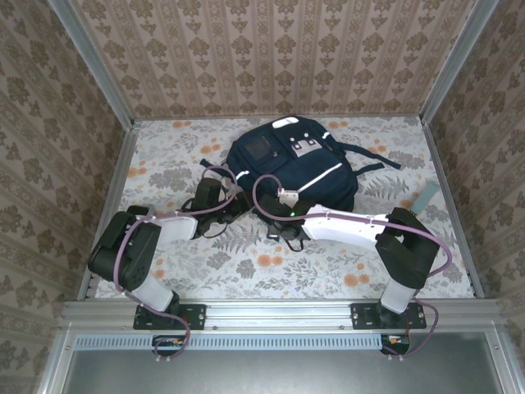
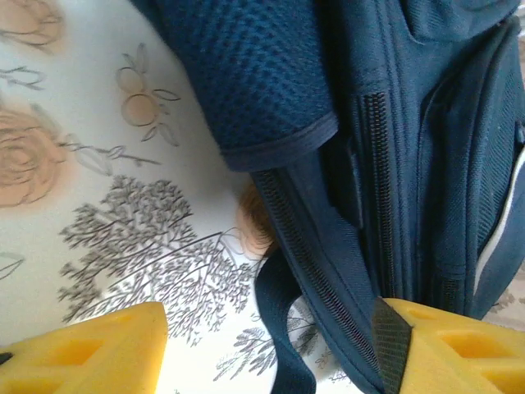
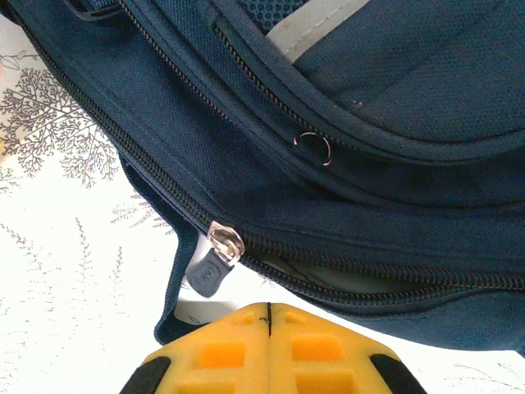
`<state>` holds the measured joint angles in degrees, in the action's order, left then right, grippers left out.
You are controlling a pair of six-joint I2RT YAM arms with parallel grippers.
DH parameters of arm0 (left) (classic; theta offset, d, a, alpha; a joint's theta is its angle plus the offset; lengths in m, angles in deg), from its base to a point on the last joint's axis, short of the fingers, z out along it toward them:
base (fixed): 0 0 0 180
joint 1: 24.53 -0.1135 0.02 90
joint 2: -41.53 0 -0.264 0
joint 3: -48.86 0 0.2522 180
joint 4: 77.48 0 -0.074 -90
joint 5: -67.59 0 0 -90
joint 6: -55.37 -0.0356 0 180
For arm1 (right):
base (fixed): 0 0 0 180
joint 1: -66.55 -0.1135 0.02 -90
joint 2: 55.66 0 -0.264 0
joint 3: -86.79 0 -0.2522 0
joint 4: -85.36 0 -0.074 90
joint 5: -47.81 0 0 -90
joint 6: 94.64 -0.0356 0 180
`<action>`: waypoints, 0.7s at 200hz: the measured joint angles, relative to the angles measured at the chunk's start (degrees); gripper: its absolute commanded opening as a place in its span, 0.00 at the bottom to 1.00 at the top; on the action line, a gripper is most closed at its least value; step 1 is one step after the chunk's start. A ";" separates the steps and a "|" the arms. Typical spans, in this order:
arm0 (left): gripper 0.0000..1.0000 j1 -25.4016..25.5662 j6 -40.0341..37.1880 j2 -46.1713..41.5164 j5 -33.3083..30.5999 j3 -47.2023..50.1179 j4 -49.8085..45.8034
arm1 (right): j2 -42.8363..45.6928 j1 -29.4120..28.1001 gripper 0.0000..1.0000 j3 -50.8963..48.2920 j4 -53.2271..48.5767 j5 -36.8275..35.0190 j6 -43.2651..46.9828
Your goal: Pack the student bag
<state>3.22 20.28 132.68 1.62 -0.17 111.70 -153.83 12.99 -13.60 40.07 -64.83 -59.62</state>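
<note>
Wallpaper (image 1: 271,49) with damask print rises around floral tablecloth (image 1: 246,264) bearing student bag (image 1: 271,160).

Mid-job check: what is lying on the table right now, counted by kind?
Navy student bag: 1
Pale green flat item near the right wall: 1
Total: 2

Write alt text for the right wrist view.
A large navy blue fabric backpack lies on a white floral tabletop, its silver zipper slider and blue pull tab just above the shut yellow right gripper. The zipper gapes slightly right of the slider.
</note>
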 measured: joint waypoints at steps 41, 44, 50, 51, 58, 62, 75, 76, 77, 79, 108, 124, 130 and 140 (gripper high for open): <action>0.59 0.85 1.70 4.76 1.64 -1.88 5.51 | 0.09 0.17 0.00 -0.07 0.07 0.87 1.29; 0.58 0.92 1.81 5.09 1.68 -2.03 5.81 | 0.09 0.17 0.00 -0.07 0.04 0.94 1.33; 0.57 1.11 1.95 5.77 1.75 -2.38 6.29 | 0.09 0.17 0.04 -0.07 0.04 1.11 1.49; 0.57 1.11 1.97 5.86 1.73 -2.40 6.34 | 0.09 0.17 0.04 -0.07 0.07 1.14 1.51; 0.55 1.11 2.12 6.69 1.73 -2.82 6.91 | 0.11 0.17 0.09 -0.07 0.09 1.33 1.66; 0.54 1.11 2.12 7.08 1.75 -2.97 7.15 | 0.09 0.17 0.11 -0.07 0.11 1.53 1.70; 0.49 1.16 2.32 8.41 1.79 -3.69 7.56 | 0.09 0.22 0.22 -0.07 0.17 1.97 2.10; 0.49 1.16 2.40 8.57 1.79 -3.76 7.63 | 0.09 0.22 0.23 -0.07 0.22 2.01 1.90; 0.49 1.16 2.49 8.63 1.79 -3.80 7.65 | 0.09 0.22 0.24 -0.07 0.20 2.08 1.86; 0.48 1.16 2.47 8.83 1.81 -3.91 7.72 | 0.09 0.24 0.26 -0.07 0.22 2.14 2.25; 0.27 1.25 3.50 11.32 3.08 -5.29 10.14 | 0.52 0.28 0.46 -0.72 2.27 2.60 2.08; 0.20 1.44 4.42 12.17 3.43 -5.38 11.45 | 1.33 0.28 0.48 -1.73 3.17 2.86 0.90; 0.18 1.46 4.59 12.35 3.65 -5.38 11.85 | 1.46 0.28 0.48 -1.77 3.13 2.97 0.74; 0.16 1.46 4.87 12.48 3.87 -5.38 12.39 | 1.46 0.28 0.48 -1.75 3.37 2.99 0.33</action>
<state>4.68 25.16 145.16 5.49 -5.54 124.09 -152.36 13.27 -15.35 43.43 -61.83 -59.29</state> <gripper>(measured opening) 0.181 0.481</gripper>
